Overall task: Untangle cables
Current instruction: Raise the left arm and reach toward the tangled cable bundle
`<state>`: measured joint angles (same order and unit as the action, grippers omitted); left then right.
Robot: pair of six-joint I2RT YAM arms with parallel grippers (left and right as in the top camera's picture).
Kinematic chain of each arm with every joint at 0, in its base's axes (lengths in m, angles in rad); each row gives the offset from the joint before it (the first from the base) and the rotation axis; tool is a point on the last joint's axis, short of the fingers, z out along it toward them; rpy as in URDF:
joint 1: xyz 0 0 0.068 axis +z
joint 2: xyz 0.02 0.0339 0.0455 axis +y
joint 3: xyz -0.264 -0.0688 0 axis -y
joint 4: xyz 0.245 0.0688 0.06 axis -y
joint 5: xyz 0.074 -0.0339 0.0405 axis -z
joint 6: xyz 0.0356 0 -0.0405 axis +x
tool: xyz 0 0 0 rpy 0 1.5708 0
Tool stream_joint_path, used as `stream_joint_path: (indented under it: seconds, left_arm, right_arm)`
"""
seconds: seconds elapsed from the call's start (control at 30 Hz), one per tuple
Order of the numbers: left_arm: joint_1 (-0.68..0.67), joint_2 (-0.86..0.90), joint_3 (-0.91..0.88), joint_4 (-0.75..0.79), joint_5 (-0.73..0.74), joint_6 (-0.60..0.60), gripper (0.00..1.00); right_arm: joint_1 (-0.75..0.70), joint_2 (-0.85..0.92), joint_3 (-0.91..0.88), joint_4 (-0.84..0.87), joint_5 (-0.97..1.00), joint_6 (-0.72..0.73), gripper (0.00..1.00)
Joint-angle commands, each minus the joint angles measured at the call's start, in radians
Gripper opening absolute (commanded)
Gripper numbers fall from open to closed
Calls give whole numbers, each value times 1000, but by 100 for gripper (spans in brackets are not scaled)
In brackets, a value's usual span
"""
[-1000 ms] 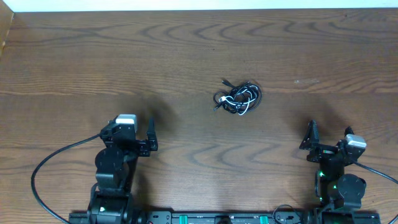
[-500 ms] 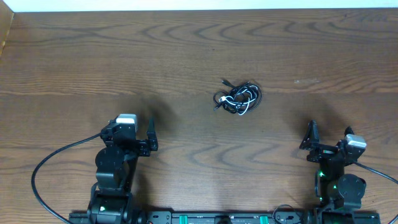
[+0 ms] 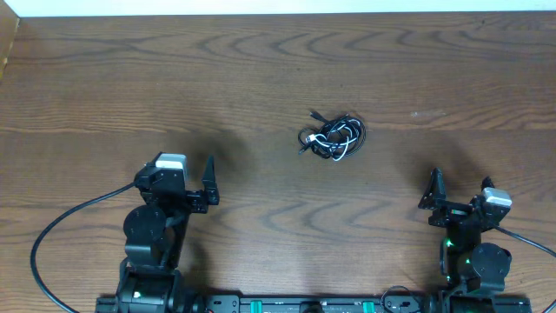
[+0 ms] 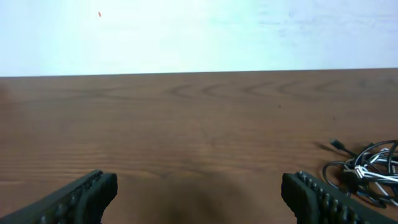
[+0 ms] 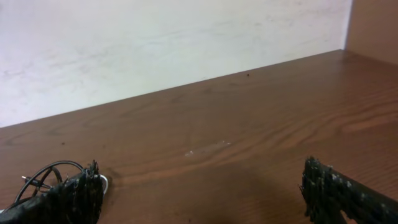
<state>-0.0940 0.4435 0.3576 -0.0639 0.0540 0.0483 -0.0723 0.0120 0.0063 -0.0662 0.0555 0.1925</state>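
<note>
The cables (image 3: 333, 137) lie in one small knotted bundle of black and white cords on the wooden table, right of centre, with a black plug end sticking out at the upper left. My left gripper (image 3: 184, 184) stands open near the front left, well short of the bundle. My right gripper (image 3: 459, 193) stands open near the front right, also apart from it. In the left wrist view the cables (image 4: 367, 169) sit at the far right, beyond the open gripper (image 4: 199, 200). In the right wrist view the cables (image 5: 43, 175) peek out behind the left finger of the open gripper (image 5: 202, 198).
A white wall runs along the table's far edge (image 3: 278, 14). The left arm's thick black wire (image 3: 52, 243) loops over the front left of the table. A faint pale scuff (image 3: 427, 113) marks the wood right of the bundle.
The left arm has shifted slightly to the left and turned a little. The right arm and the cable bundle have not moved.
</note>
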Motion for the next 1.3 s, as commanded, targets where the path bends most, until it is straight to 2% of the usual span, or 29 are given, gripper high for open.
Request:
stream_joint_path:
  seconds: [0.0,0.83,1.27]
  left_arm:
    - [4,0,25,0,14,-13,92]
    - [4,21,27,-30,47,-13,92]
    - [4,303,118,81,47,-13,92]
  right_arm:
    - [6,-3,-1,-4,-3,-14,99]
    - [6,-3,-1,-4,-3,-14,99]
    - [6,-3,-1,-4,-3,-14,99]
